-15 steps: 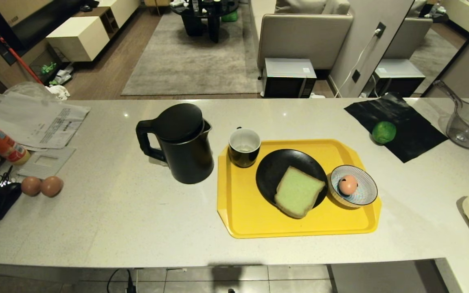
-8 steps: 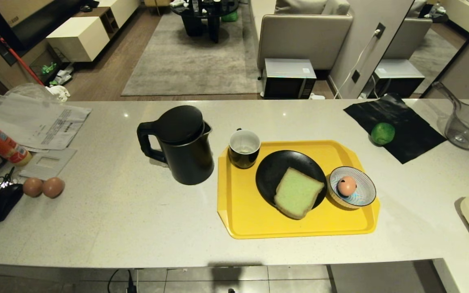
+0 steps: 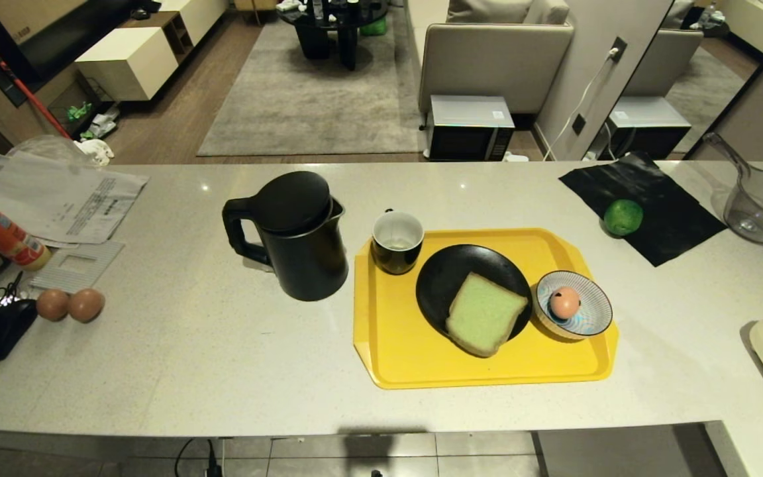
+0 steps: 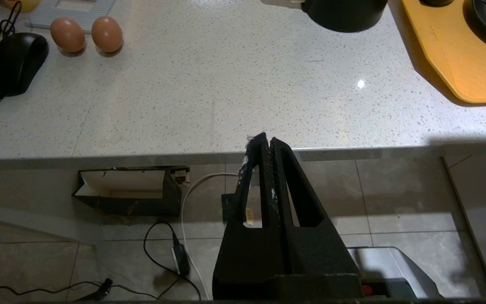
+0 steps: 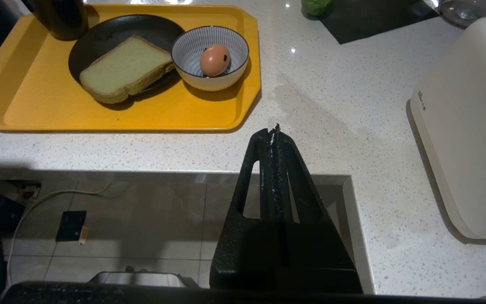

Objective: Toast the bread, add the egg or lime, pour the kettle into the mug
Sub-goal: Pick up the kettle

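Neither arm reaches over the counter (image 3: 222, 358). The left gripper (image 4: 267, 141) hangs at the counter's near edge, above the floor, its two black fingers pressed together and holding nothing. The right gripper (image 5: 274, 131) sits just over that same edge, fingers likewise closed flat and empty.

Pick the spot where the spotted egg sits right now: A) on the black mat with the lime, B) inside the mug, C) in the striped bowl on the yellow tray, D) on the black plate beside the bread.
C: the egg lies in the striped bowl on the yellow tray.
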`<state>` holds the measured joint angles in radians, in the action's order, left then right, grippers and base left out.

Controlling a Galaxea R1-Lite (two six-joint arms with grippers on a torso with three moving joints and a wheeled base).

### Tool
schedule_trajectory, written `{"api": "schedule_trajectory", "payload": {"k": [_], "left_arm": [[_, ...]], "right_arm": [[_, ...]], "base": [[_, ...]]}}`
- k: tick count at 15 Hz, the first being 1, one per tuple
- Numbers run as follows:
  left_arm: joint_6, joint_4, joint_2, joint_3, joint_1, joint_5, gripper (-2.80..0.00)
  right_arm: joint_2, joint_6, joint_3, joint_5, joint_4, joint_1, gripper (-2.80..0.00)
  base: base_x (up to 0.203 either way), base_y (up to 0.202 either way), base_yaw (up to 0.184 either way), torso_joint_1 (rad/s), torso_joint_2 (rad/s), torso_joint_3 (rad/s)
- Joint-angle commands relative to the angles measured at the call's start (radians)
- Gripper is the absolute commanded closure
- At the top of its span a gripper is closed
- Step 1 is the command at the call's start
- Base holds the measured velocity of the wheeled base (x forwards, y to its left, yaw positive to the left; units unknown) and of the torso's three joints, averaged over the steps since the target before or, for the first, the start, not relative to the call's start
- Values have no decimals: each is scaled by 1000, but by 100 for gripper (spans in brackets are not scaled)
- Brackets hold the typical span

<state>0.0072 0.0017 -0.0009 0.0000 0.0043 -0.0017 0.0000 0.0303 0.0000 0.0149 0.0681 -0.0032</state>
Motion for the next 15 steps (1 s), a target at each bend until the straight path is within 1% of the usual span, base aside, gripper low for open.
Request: {"api": "schedule_trajectory", "payload": {"k": [1,15], "left_arm": [[0,0,-1,0,0,0,0],[-1,0,-1,0,0,0,0]], "right_arm": [[2,0,26,0,1,0,0],[2,5,26,11,1,0,0]], "base": [[0,0,0,0,0,0],[0,0,0,0,0,0]]}}
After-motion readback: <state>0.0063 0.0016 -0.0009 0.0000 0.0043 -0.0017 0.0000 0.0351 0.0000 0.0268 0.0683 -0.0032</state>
